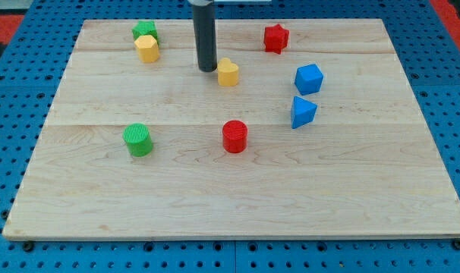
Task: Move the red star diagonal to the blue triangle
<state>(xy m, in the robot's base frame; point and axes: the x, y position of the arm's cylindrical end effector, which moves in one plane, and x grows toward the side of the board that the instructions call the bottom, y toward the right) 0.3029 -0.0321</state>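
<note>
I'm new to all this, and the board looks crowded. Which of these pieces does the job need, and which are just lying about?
Belong to the job:
red star
blue triangle
my tip, just left of the yellow heart

Just lying about:
blue cube
red cylinder
green cylinder
yellow hexagon
green block
yellow heart

**One Camera, Looking Down the Board From Its Near Edge**

I had a single view, so nothing was shared between cameras. It looked from above and in front of the wooden board (237, 205), tilted downward, so the board's far edge at the view's top appeared narrower than the near edge at the view's bottom. It stood far enough back to take in almost the whole board, with blue pegboard (17, 144) showing on every side. My rod entered from the view's top, cut off by the frame, and my tip (207, 70) fell in the upper middle, just left of a yellow block (228, 73).
</note>
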